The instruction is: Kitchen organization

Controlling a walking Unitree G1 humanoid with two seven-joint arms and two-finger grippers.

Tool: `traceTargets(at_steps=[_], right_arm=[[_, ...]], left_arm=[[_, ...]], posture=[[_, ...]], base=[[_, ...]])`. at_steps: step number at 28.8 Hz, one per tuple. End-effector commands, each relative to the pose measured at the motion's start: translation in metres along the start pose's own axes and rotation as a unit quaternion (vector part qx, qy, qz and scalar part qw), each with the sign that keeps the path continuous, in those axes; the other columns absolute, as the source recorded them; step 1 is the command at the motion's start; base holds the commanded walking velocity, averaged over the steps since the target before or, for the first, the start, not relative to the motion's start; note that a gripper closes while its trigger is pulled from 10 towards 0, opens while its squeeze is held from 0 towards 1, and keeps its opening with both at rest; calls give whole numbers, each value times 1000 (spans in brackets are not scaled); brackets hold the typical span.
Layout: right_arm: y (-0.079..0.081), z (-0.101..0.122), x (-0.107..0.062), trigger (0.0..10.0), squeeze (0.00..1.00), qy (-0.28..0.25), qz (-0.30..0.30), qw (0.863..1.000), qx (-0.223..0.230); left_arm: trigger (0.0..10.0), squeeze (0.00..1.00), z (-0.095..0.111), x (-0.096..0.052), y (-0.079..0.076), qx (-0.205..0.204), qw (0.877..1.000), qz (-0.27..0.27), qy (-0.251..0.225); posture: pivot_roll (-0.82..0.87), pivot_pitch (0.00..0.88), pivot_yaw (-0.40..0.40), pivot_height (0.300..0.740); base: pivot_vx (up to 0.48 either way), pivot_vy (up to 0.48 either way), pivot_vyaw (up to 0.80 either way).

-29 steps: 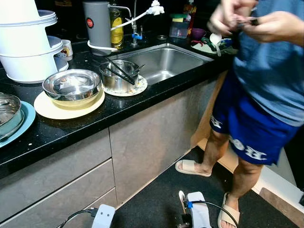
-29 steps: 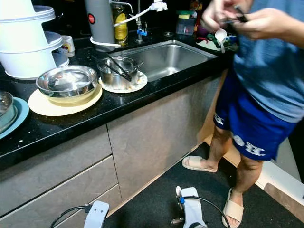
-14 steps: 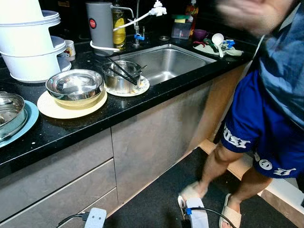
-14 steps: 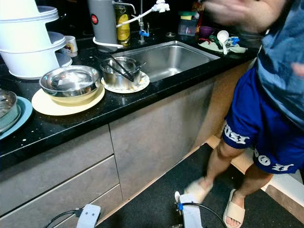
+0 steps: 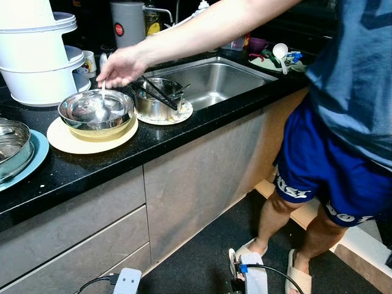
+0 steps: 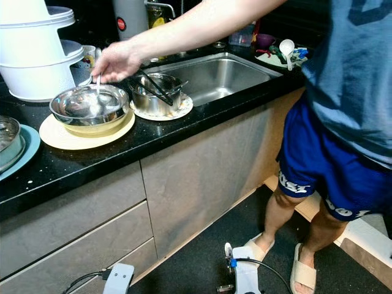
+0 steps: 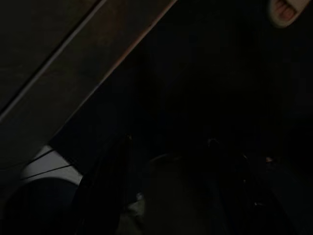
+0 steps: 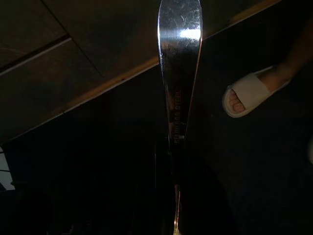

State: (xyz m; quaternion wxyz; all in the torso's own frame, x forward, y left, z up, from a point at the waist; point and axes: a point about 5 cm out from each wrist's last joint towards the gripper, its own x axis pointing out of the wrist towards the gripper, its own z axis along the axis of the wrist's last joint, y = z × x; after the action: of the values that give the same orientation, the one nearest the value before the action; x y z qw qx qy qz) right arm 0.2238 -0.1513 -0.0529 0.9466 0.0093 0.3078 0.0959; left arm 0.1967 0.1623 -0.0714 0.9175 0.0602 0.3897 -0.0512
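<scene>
My right gripper (image 8: pixel 175 215) hangs low by the floor, shut on a stainless steel utensil (image 8: pixel 180 58) whose flat handle end points at the cabinet base. My left gripper (image 7: pixel 168 142) hangs idle in the dark, its two fingers apart. On the black counter (image 5: pixel 153 144) a steel bowl (image 5: pixel 95 110) sits on a cream plate (image 5: pixel 73 141). A person's hand (image 5: pixel 119 66) holds a thin utensil (image 5: pixel 103 92) down into that bowl. Beside it stands a small steel pot (image 5: pixel 153 101) with black tongs across it.
The person stands at the right, arm stretched over the sink (image 5: pixel 214 76), sandalled feet (image 5: pixel 300 278) close to my right arm. Stacked white containers (image 5: pixel 37 61) and a steel bowl on a blue plate (image 5: pixel 33 156) stand at the left. Grey cabinet fronts (image 5: pixel 196 177) are below.
The person has stepped in and reached an arm across the sink to the steel bowl, putting a utensil into it. Both my arms hang as before.
</scene>
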Motion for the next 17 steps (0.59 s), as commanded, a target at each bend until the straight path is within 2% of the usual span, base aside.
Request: traceTargets(at_steps=[1, 3, 5, 7, 10, 15, 17], right_arm=[[0, -3, -1, 10000, 0, 3, 2, 1000, -4], [0, -3, -1, 10000, 0, 2, 5, 1000, -3], [1, -3, -1, 10000, 0, 4, 8, 1000, -4], [1, -3, -1, 10000, 0, 4, 8, 1000, -4], [4, 1, 1, 10000, 0, -4, 9, 1000, -4], [5, 1, 0, 10000, 0, -13, 14, 1000, -6], [5, 0, -1, 10000, 0, -12, 16, 1000, -7]], left_arm=[[10000, 0, -6, -1, -1, 4, 1000, -5, 11], [10000, 0, -5, -1, -3, 1, 1000, -11, 5], [10000, 0, -3, -1, -8, 15, 1000, -25, -5], [10000, 0, -4, -1, -9, 16, 999, -28, 4], [10000, 0, -4, -1, -8, 23, 1000, -14, 4], [10000, 0, -5, 0, -7, 0, 1000, -13, 17], [10000, 0, -3, 0, -6, 3, 1000, -8, 7]], posture=[[-56, 76, -77, 740], [-53, 74, -79, 740], [-50, 78, -79, 740], [-49, 79, -77, 740], [-58, 84, -73, 740], [-54, 78, -83, 740], [-55, 76, -84, 740]], base=[[0, 0, 0], [0, 0, 0], [0, 0, 0], [0, 0, 0], [0, 0, 0], [0, 0, 0], [0, 0, 0]])
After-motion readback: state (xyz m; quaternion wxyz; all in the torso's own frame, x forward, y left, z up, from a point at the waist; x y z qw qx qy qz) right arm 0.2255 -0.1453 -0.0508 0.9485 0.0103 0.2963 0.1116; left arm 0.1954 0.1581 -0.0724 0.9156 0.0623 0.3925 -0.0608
